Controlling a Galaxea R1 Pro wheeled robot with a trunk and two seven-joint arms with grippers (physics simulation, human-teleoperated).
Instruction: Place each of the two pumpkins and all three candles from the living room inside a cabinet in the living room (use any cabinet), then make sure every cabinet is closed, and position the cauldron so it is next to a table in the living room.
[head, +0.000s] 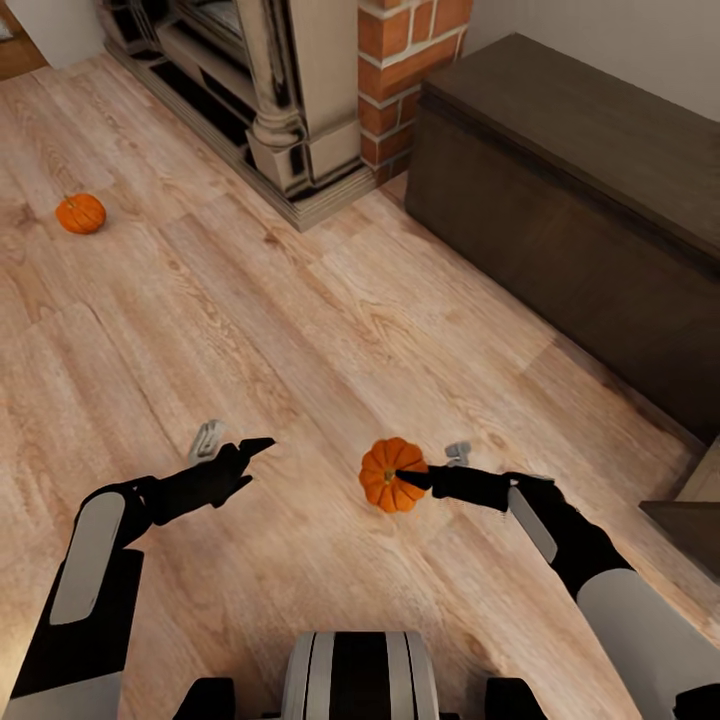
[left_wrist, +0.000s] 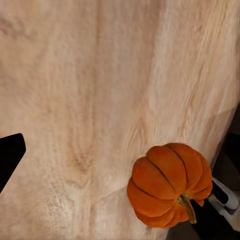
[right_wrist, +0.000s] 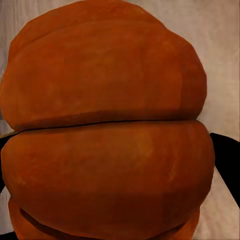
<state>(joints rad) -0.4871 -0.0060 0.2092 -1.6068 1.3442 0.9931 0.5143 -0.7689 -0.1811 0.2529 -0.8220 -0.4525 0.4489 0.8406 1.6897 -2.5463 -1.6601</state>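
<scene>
floor (head: 300, 300): we see pale, grained wood planks
cabinet (head: 590, 200): we see dark matt wood
pumpkin (head: 392, 474): we see smooth, ribbed orange skin
fireplace column (head: 405, 70): we see red brick

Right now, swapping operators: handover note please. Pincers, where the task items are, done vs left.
Right pincer: shut on the near pumpkin, which sits between its fingers in the right wrist view.
Left pincer: holds nothing, over bare floor; open or shut unclear.
Second pumpkin: on the floor, far left, in front of the fireplace.
Cabinet: ahead right, fronts shut.
Done: nothing stowed yet.
Left: both pumpkins, candles, closing cabinets, cauldron.
</scene>
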